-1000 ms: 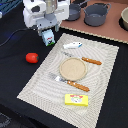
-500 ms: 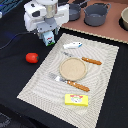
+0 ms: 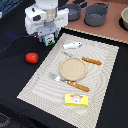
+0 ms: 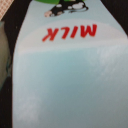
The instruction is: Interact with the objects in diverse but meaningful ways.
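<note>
White-and-green milk carton [image 3: 48,39] has stayed in place under your gripper [image 3: 48,36] since a second ago. Its fingers are open around the carton, so it is not held yet; close them next.

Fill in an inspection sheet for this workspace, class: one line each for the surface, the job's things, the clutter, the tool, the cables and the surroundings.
Surface: black table with a striped beige placemat on it.
Job's things: milk carton under the arm, filling the wrist view; red tomato on the black table off the mat; white-and-blue fish piece and flat yellow box on the mat.
Clutter: tan plate mid-mat, orange-handled fork and knife beside it; two grey pots behind.
Tool: tool at the carton; open, not gripping it yet.
Cables: dark cable at the exterior view's left.
Surroundings: brown board under the pots.
</note>
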